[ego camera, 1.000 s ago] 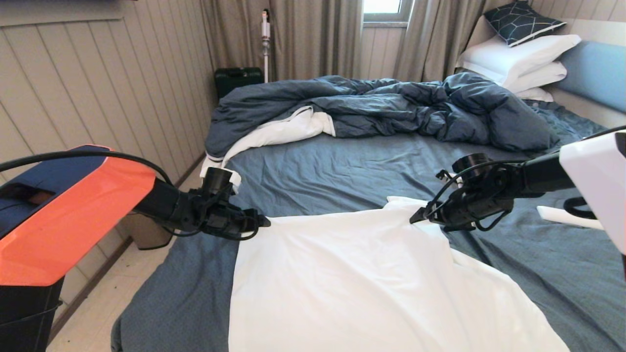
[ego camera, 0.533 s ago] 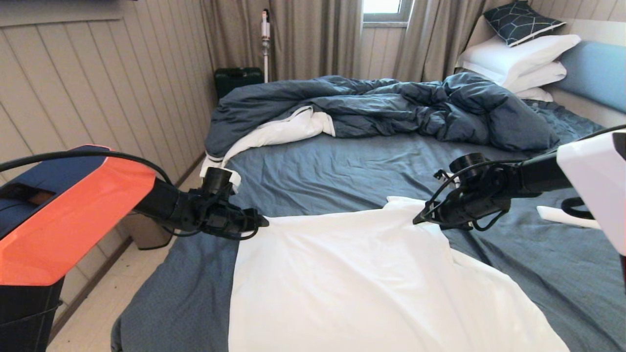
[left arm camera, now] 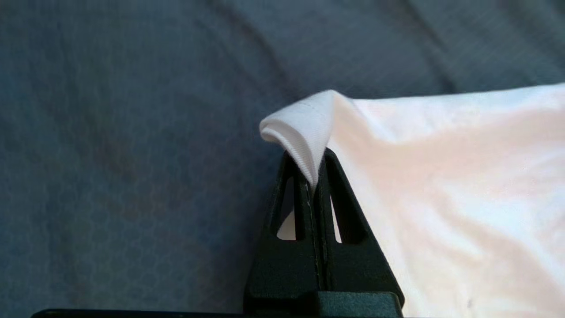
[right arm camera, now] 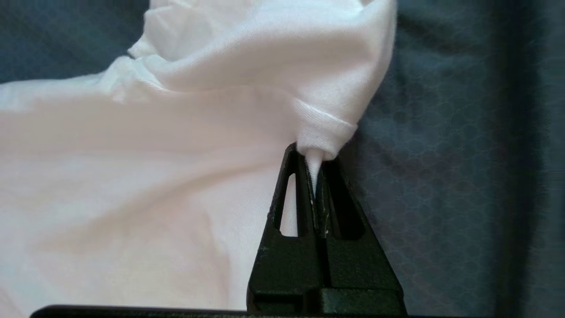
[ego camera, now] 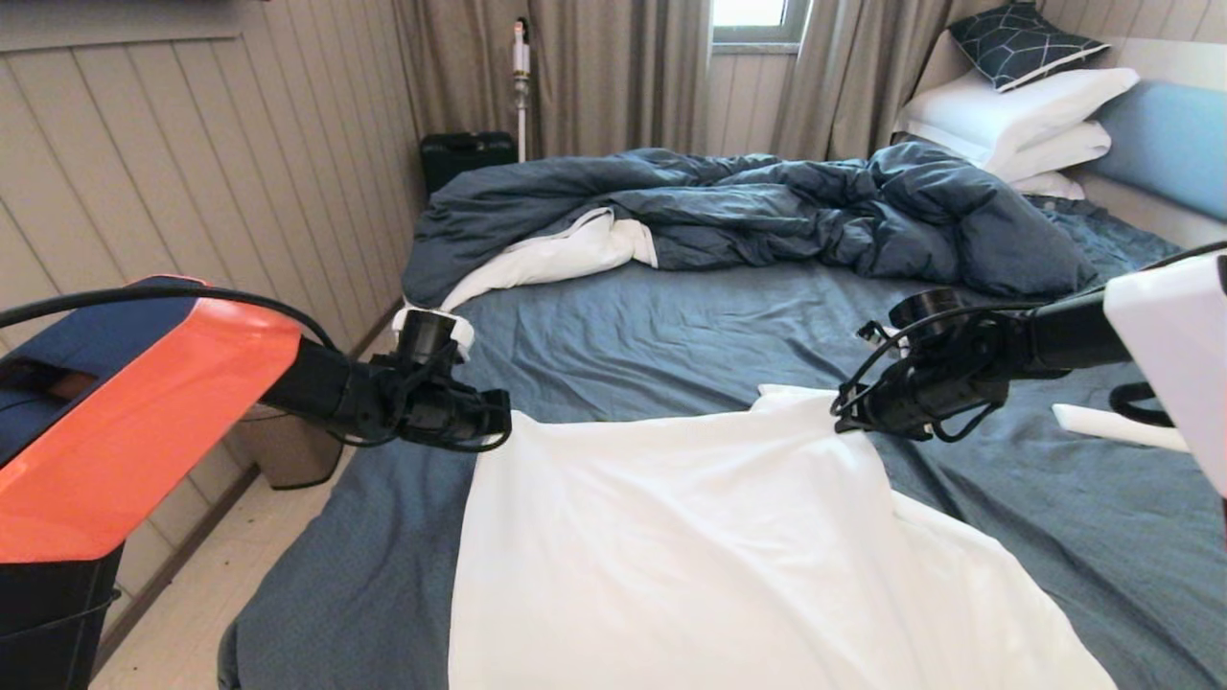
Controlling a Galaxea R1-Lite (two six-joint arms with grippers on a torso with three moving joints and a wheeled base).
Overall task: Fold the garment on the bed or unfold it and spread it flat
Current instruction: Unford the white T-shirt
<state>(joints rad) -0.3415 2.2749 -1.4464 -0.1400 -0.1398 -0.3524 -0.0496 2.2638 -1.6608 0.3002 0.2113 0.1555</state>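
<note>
The left wall [ego camera: 192, 163] is clad in pale beige vertical panels running from nine o'clock up toward eleven. At its foot a strip of light floor [ego camera: 220, 585] shows, at seven o'clock. Taupe curtains [ego camera: 594, 67] hang along the far wall around twelve o'clock, parted at one o'clock on a small window [ego camera: 752, 14] that lets in bright daylight. In the far corner at eleven o'clock a slim white upright device [ego camera: 520, 86], possibly a stick vacuum, leans against the curtains, with a dark green case [ego camera: 467, 153] just beside it on the floor. A beige bin [ego camera: 283, 450] stands against the wall at eight o'clock.
</note>
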